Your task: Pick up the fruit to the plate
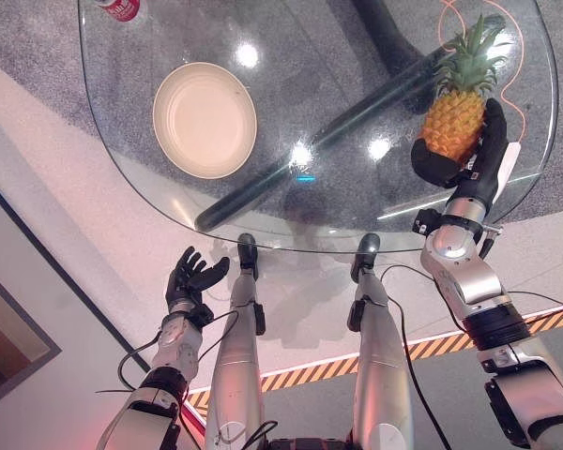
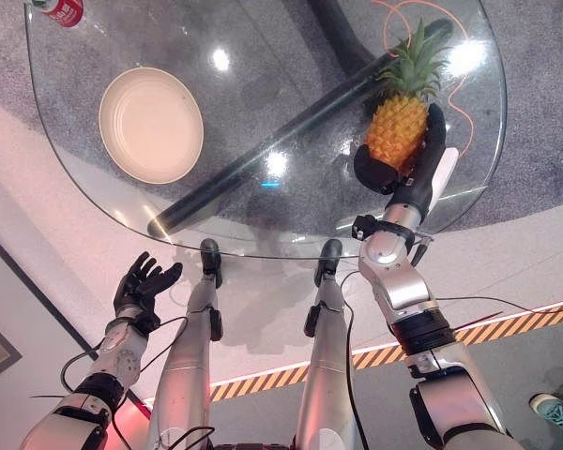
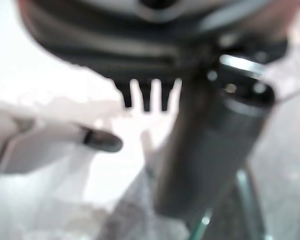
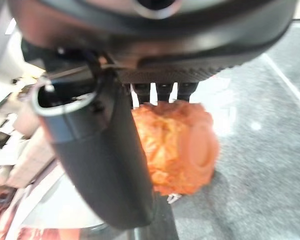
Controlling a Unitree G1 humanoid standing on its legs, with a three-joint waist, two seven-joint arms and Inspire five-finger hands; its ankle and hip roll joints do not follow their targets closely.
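the right hand point(image 1: 469, 159) is wrapped around a pineapple point(image 1: 453, 120) over the right part of the round glass table point(image 1: 357, 234), thumb cupped under the fruit's base on one side and fingers running up the other side. the pineapple stands roughly upright in that grasp, its green crown point(image 2: 415, 58) toward the far edge of the table. whether its base touches the glass or is just off it cannot be told from the head views.

the cream plate point(image 1: 205, 119) lies on the left part of the table, well apart from the pineapple. a red can point(image 1: 119, 8) sits at the far left rim, cut off by the edge of the view.

the left hand point(image 2: 143, 281) hangs below and in front of the table's near edge, on the left, fingers spread and relaxed, holding nothing.

the right wrist view adds what the head views lack: the orange, bumpy skin of the pineapple point(image 4: 177, 147) seen from close up, pressed just past the row of fingertips, with the thumb point(image 4: 102, 165) lying along one side of it. the left wrist view gives a blurred look at the left hand's black thumb point(image 3: 55, 147) and fingertips point(image 3: 146, 97) standing free. in the right eye view, a person's shoe point(image 2: 555, 412) shows at the lower right corner on the floor.
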